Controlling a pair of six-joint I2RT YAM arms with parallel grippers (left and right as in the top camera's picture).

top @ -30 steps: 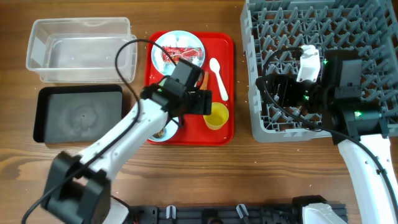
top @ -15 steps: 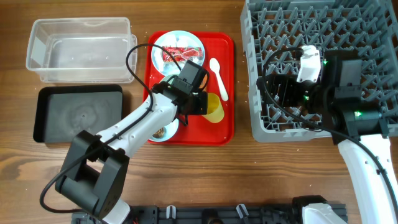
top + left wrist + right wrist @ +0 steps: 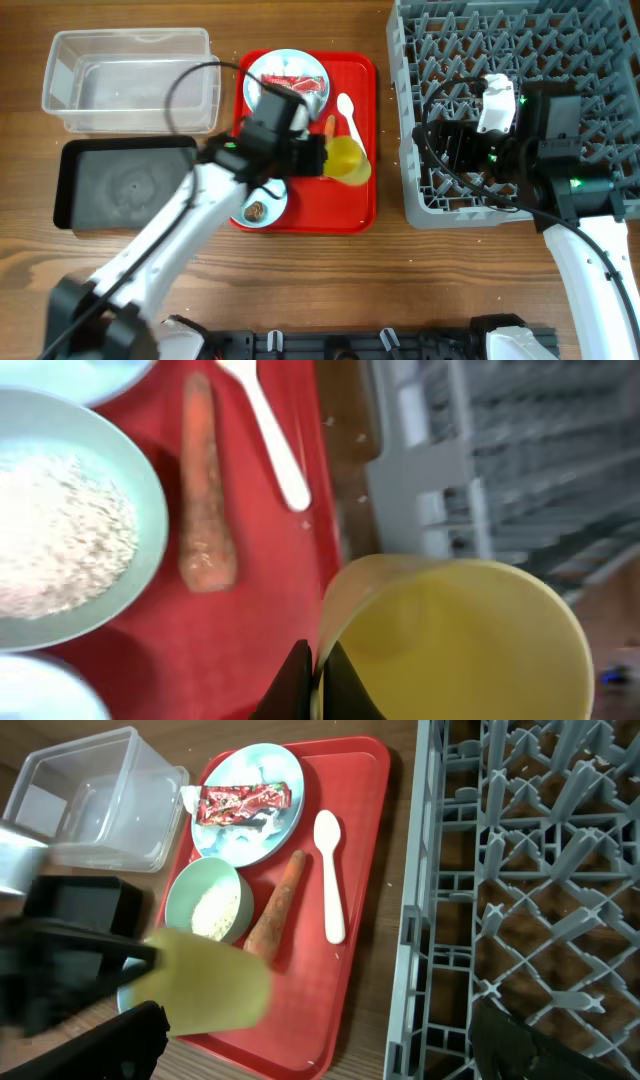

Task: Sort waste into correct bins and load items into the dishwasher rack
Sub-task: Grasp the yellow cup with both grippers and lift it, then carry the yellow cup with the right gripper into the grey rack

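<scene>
No word, number or brand can be read in any view. The only printed thing is the red snack wrapper [image 3: 240, 802], which lies on the light blue plate [image 3: 240, 847] at the 12 o'clock end of the red tray [image 3: 362, 870]. It has pale and dark markings along its length (letters or a picture, it cannot be told), too small and blurred to make out from the right wrist view or from overhead.

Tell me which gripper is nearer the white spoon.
Left. The left gripper, holding the yellow cup, is just beside the white spoon over the red tray; the right gripper sits over the dishwasher rack, farther off.
</scene>
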